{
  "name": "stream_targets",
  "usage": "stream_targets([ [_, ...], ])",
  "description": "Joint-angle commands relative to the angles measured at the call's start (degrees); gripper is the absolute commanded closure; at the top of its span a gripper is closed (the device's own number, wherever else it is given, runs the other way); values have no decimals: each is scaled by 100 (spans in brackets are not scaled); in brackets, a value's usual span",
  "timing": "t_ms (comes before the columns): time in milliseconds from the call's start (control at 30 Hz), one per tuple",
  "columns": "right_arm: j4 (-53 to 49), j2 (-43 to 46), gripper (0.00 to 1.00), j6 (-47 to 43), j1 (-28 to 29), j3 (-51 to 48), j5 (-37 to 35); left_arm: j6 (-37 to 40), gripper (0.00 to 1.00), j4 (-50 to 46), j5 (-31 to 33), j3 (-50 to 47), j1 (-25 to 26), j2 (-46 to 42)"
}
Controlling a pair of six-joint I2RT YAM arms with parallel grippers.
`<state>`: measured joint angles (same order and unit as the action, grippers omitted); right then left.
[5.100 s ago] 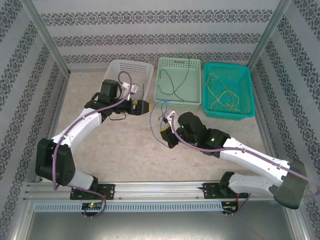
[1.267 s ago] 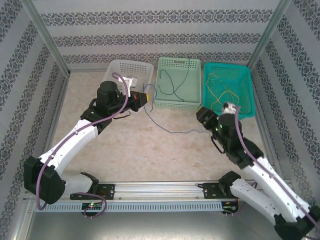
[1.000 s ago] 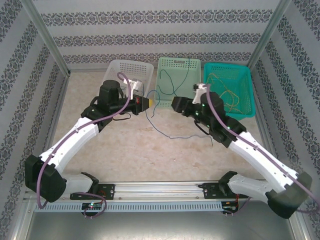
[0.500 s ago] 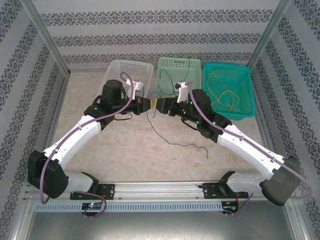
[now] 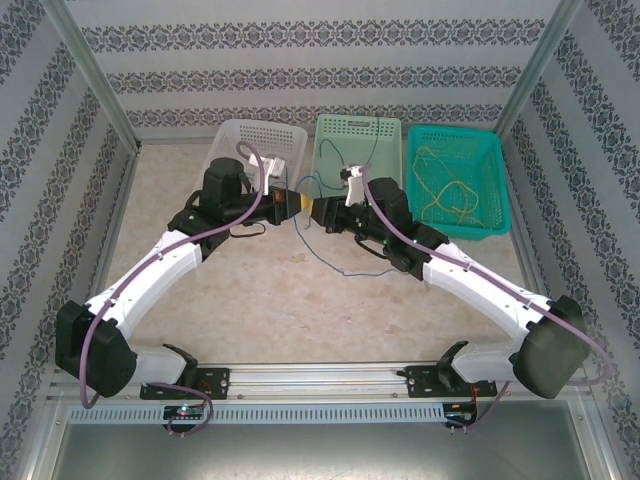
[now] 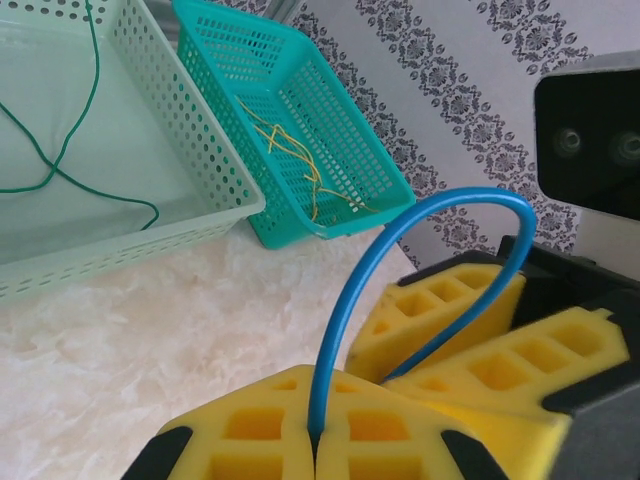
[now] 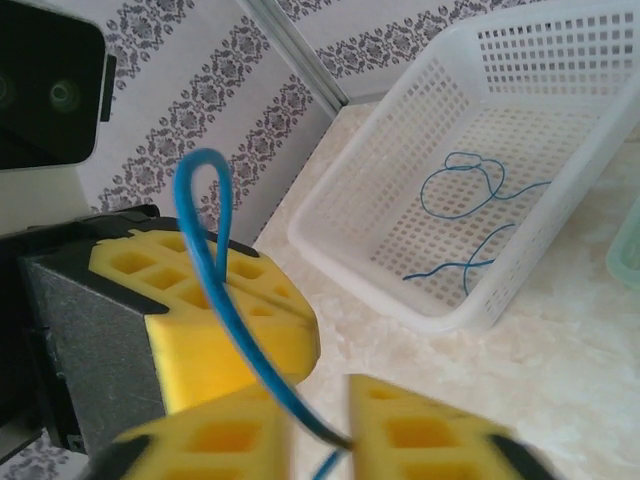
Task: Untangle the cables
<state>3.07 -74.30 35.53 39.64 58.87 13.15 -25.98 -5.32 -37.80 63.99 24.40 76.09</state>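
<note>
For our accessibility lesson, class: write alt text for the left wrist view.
The left gripper is shut on a blue cable that arcs to the right gripper. Behind stand a pale green basket holding a green cable and a teal basket holding yellow cables.

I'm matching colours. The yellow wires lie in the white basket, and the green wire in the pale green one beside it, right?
Not the white one: the yellow wires lie in the teal basket, as the left wrist view shows. The green wire does lie in the pale green basket beside it.
</note>
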Motion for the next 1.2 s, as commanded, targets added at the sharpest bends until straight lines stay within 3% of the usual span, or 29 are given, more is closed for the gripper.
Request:
stream_targets([
  [0, -212, 60, 98, -78, -20, -45, 1, 59, 100, 120, 173, 25, 64, -183],
  [200, -2454, 20, 100, -1266, -52, 891, -780, 641, 100, -660, 315, 290, 61, -150],
  [367, -4655, -327, 100, -3009, 16, 2357, -2220, 1319, 100, -1640, 324, 542, 56, -42],
  [567, -6218, -976, 100, -5275, 349, 3610, -4158, 2137, 100, -2972, 210, 1163, 56, 270],
  [667, -6223, -1259, 100, -6335, 579, 3613, -5462, 2341, 100, -3231, 83, 1353, 62, 375],
  [767, -5852, -1325, 100, -6968, 556, 3570, -6120, 2466, 100, -3388, 87, 1453, 60, 420],
  [967, -3594, -749, 100, -9056, 578, 2793, -6667, 2772, 100, -3914, -11, 1615, 63, 553],
  [1167, -3050, -550, 100, -9899, 885, 2485, -6457, 2740, 100, -3835, -261, 1613, 59, 610],
])
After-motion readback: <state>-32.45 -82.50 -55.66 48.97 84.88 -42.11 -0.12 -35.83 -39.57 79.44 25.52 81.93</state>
